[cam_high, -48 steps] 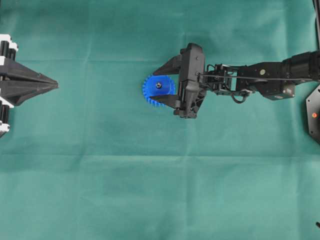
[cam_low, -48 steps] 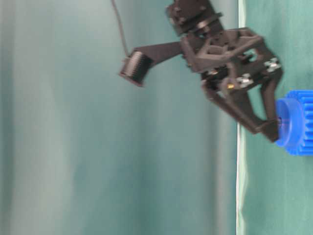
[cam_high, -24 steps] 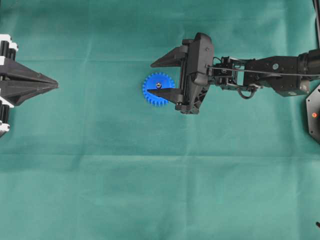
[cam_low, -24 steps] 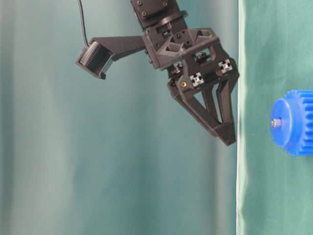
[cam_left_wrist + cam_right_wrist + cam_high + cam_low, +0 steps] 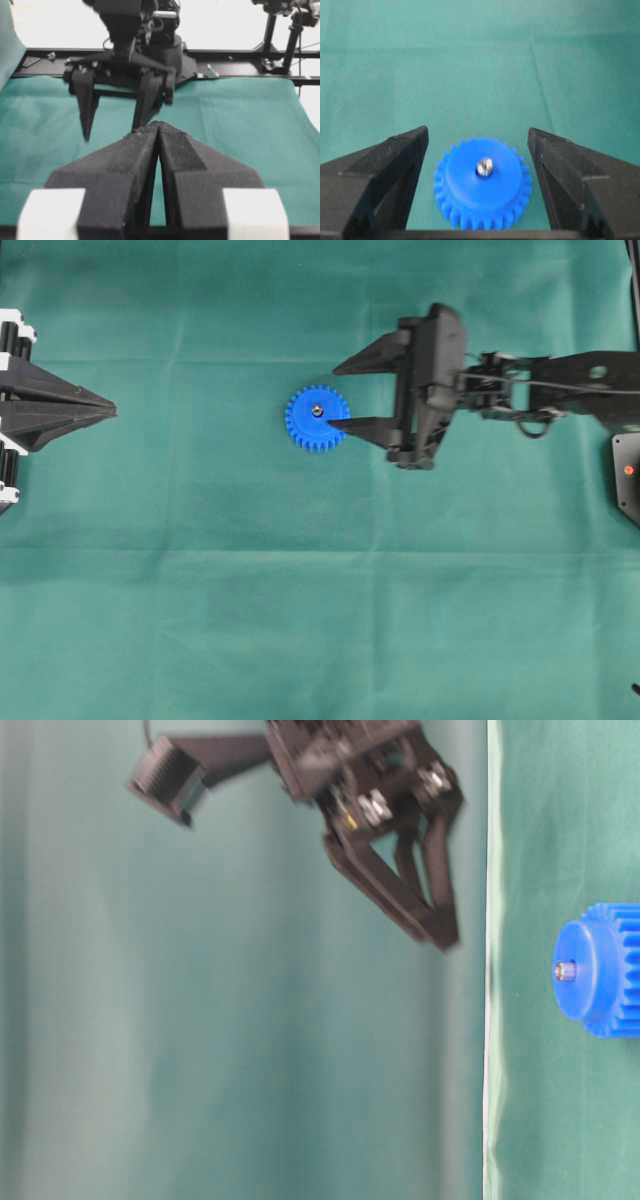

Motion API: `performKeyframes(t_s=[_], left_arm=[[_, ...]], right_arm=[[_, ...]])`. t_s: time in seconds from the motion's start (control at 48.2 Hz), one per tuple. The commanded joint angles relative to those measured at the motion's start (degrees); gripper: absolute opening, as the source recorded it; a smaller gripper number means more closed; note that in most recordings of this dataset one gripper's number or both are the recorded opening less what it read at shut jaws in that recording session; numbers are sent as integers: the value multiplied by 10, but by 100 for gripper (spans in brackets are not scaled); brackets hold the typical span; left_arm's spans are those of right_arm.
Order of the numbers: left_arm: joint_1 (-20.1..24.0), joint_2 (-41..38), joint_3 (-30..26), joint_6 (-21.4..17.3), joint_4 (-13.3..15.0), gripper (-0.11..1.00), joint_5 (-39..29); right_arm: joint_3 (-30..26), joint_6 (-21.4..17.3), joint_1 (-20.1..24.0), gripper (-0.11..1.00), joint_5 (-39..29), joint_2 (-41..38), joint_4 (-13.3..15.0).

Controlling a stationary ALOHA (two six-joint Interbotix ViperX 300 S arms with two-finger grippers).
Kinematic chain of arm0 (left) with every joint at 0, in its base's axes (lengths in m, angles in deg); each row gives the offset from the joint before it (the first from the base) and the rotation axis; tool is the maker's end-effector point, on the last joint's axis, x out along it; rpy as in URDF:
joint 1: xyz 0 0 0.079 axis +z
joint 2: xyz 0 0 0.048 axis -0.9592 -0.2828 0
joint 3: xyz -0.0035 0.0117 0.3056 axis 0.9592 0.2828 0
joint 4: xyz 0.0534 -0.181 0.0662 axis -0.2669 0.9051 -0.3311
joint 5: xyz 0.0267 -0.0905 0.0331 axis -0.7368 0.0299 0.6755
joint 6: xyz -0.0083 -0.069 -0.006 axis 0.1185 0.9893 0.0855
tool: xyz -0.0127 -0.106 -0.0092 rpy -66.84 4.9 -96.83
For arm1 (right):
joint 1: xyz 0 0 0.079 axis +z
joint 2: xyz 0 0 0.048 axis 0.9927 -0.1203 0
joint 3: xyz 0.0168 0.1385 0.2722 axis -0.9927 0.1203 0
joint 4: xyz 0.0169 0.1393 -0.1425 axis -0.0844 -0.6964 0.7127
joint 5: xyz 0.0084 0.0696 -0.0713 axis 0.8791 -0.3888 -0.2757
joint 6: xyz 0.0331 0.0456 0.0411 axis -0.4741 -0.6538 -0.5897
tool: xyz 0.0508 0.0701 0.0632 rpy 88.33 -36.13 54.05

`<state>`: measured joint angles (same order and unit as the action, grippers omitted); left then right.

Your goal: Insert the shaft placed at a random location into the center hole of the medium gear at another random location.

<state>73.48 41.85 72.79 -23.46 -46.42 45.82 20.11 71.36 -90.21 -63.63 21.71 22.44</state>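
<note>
shaft (image 5: 484, 166) standing upright in the center hole of the medium gear (image 5: 482, 184), silver tip poking just above the raised blue hub. gear lying flat on the green cloth (image 5: 300, 590), near the middle, a little toward the far side in the overhead view. right gripper (image 5: 340, 396) raised clear of the gear, jaws spread wide, nothing between them, touching nothing. farther off at the left edge, left gripper (image 5: 108, 411) pointing toward the gear, well apart from it, fingers (image 5: 120, 160) pressed together and empty.
</note>
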Motion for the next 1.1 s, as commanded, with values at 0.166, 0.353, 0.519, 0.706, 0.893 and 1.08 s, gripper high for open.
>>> performKeyframes(t_s=[0.166,0.353,0.519,0.706,0.893,1.08], left_arm=[[0,-4,-9,0,-1,0,2],[-1,-4,-9,0,-1,0,1],[0,-4,-9,0,-1,0,1],[0,-4,-9,0,-1,0,1],[0,-4,-9,0,-1,0,1],[0,-4,-9,0,-1,0,-5]], right_arm=[[69,4,2,86,-12,118,-2],[103,4,3,86,-31,172,-3],[117,4,2,86,-39,198,-3],[121,4,2,86,-46,204,-3],[120,4,2,86,-46,204,-3],[121,4,2,86,-44,204,-3]])
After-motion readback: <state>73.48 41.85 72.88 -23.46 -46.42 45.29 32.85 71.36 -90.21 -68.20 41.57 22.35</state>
